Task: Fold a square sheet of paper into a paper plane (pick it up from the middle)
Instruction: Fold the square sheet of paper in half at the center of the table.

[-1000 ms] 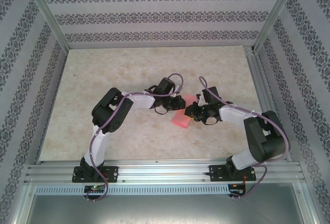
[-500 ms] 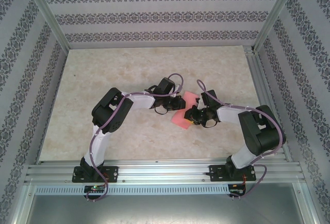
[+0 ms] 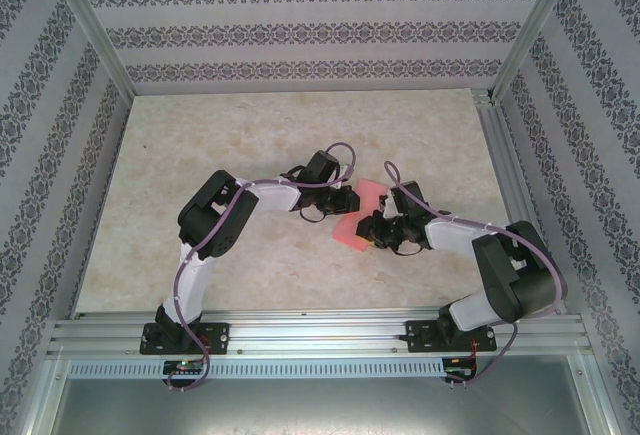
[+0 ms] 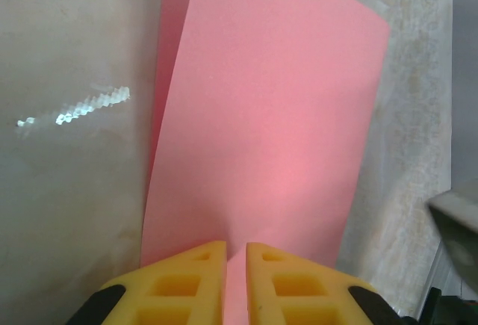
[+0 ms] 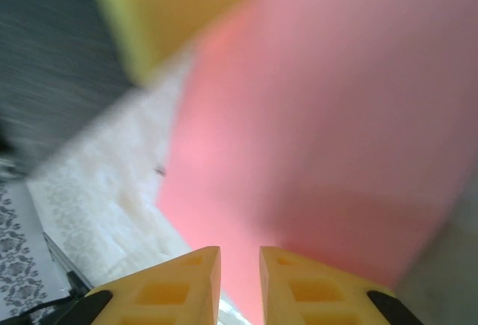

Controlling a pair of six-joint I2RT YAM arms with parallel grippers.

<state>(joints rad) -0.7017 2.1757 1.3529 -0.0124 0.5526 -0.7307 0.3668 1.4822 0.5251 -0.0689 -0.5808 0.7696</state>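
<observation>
Right jaws, paper (image 3: 349, 233) slightly nearer.

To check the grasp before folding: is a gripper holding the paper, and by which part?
The left gripper pinches the sheet of paper at the middle of one edge. The right gripper is close too, but blur hides any hold.

I count one square sheet of paper (image 4: 269, 116) (two layers showing), one surface (image 3: 250, 135), and two pincers: left pincer (image 4: 236, 250), right pincer (image 5: 239, 254).
</observation>
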